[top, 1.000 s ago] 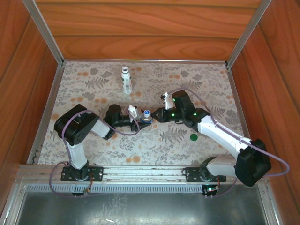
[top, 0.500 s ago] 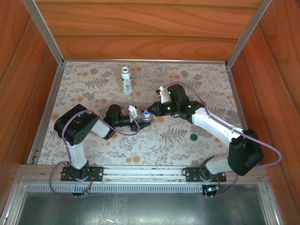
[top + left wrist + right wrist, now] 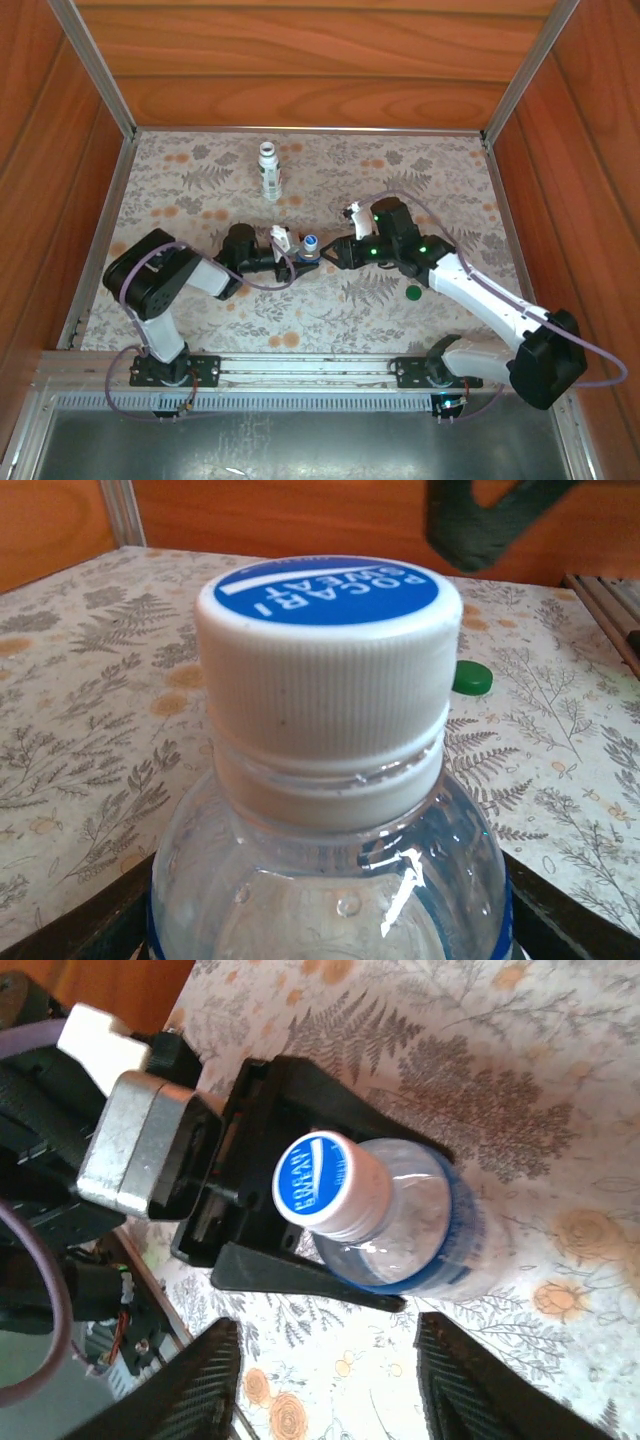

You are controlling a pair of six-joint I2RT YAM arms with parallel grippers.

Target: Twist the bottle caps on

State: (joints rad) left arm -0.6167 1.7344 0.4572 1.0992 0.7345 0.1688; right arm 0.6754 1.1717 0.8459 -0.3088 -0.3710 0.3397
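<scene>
The short clear bottle (image 3: 312, 248) stands upright mid-table, and my left gripper (image 3: 299, 256) is shut on its body. Its blue-topped cap (image 3: 328, 640) sits on the neck, also seen from above as the cap (image 3: 318, 1186) with the bottle (image 3: 420, 1230) between the left fingers (image 3: 300, 1275). My right gripper (image 3: 336, 252) hangs just right of the bottle, open, both fingers (image 3: 190, 1380) clear of the cap with nothing between them. The dark green cap (image 3: 412, 293) lies loose on the table, the same green cap (image 3: 470, 678) behind the bottle. The taller white bottle (image 3: 270, 170) stands at the back, uncapped.
Wooden walls and a metal frame (image 3: 100, 250) enclose the floral table. A metal rail (image 3: 300, 368) with both arm bases runs along the near edge. One right gripper finger (image 3: 480, 520) hangs above and behind the clear bottle.
My right gripper has opened, let go of the blue cap and barely moved. The left gripper and the clear bottle have stayed put.
</scene>
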